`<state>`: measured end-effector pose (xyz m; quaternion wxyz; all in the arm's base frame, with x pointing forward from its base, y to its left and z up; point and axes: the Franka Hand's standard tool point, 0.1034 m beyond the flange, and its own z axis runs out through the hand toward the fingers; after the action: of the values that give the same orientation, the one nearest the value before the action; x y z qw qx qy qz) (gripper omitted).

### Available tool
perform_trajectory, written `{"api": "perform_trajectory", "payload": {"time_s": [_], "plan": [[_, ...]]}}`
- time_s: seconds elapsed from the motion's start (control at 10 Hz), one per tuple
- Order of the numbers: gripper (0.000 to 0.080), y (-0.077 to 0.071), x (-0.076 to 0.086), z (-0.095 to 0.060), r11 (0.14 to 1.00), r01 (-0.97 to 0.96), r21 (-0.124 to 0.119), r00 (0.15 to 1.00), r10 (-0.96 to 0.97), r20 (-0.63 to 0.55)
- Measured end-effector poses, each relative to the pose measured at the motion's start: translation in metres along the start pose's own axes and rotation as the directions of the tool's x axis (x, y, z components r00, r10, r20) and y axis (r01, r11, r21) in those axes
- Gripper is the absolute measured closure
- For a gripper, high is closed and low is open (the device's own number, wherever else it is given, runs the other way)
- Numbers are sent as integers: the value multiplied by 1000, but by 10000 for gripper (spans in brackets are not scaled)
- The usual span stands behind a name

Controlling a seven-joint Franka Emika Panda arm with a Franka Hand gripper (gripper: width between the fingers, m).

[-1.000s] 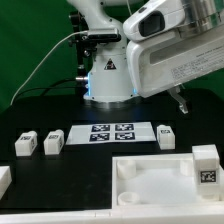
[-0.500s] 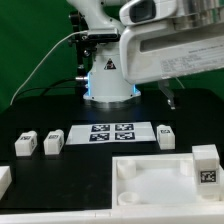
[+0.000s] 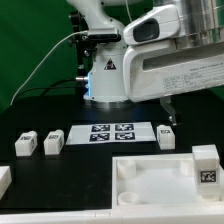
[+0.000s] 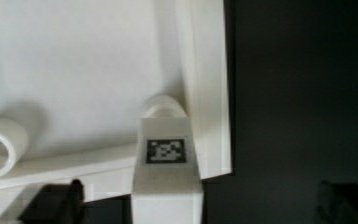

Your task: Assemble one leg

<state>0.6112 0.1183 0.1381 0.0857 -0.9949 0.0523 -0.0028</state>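
**Exterior view, left to right.** A first spare block point(image 3: 25, 144) and a second spare block point(image 3: 53, 142) lie side by side at 9 o'clock of the marker board point(image 3: 112, 132). A third spare block point(image 3: 166, 134) lies at the board's 3 o'clock. The gripper point(image 3: 169, 112) appears at 12 o'clock of that block. The leg point(image 3: 206, 165), tag facing the camera, sits at the 3 o'clock rim of the white tray point(image 3: 150, 162).

**Wrist view.** The dark fingers point(image 4: 51, 203) are spread wide and hold nothing.

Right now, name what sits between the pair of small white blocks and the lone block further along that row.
The marker board lies between the pair's inner block and the lone block, shown in the exterior view.
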Motion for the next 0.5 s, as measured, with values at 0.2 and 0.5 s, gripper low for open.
{"api": "perform_trajectory", "payload": {"time_s": [0.2,0.5], "plan": [[150,2,5,3,999,-5,-54,997,9,73],[150,-3,24,19,996,31,-84,997,-24,79]]}}
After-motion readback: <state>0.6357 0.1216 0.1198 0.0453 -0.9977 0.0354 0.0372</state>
